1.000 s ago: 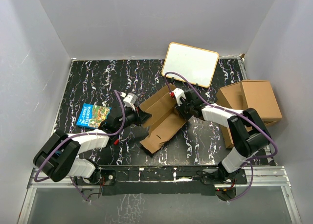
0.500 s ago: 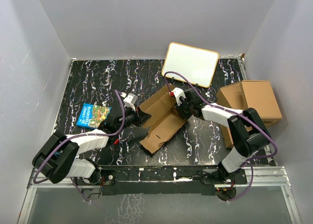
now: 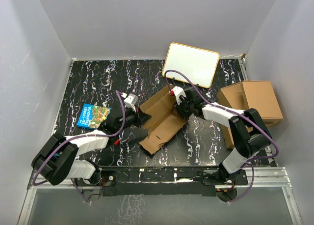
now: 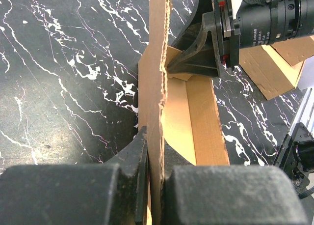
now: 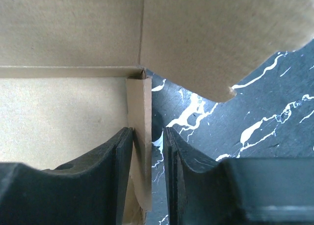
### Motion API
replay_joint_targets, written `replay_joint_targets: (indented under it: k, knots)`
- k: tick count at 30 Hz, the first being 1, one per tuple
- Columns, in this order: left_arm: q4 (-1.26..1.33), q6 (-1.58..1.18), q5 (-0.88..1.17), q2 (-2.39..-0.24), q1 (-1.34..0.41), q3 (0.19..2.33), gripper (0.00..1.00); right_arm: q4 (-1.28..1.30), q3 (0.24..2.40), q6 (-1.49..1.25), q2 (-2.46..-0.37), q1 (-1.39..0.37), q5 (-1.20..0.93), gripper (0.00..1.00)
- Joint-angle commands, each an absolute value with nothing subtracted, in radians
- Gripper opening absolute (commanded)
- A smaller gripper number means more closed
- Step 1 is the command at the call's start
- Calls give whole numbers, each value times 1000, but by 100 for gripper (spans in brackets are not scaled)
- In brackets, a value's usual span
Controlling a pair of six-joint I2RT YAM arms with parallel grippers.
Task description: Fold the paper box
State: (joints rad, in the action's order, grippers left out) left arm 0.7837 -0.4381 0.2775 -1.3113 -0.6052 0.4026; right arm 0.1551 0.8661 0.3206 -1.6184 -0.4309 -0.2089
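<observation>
Left wrist view: the left tool (image 4: 156,141) pinches the paper box (image 4: 191,122) wall tight; the right tool (image 5: 147,131), loosely open round a corner flap (image 5: 140,99), should squeeze gently before folding.

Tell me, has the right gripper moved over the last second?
Yes, slightly. In the top view the right gripper has edged away from the arm bases, toward the whiteboard, which has stayed put.

Black arms (image 3: 86,142) with white shells, purple cables (image 3: 124,114), a black left pincer (image 4: 154,151) and right pincer (image 5: 147,136).
</observation>
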Motion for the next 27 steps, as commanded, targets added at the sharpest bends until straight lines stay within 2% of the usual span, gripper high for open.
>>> replay_joint_targets:
  k: [1,6,12,13,14,15,19,27]
  knots:
    - [789,-427,296,-1287,-609,442,0,103,922,327,-1621,-427,-219,35]
    - [779,-426,298,-1290,-609,454,0,107,915,336,-1640,-427,-214,24]
    - [785,-429,291,-1280,-609,442,0,100,898,345,-1647,-427,-175,26]
    - [785,-429,291,-1280,-609,441,0,97,898,344,-1650,-428,-158,23]
    - [782,-428,291,-1280,-609,442,0,95,898,342,-1651,-428,-135,14]
    - [779,-427,293,-1278,-609,443,0,92,897,342,-1654,-428,-112,9]
    - [776,-426,288,-1268,-609,444,0,86,890,341,-1658,-431,-56,8]
    - [787,-429,288,-1274,-609,444,0,110,886,342,-1660,-433,-127,9]
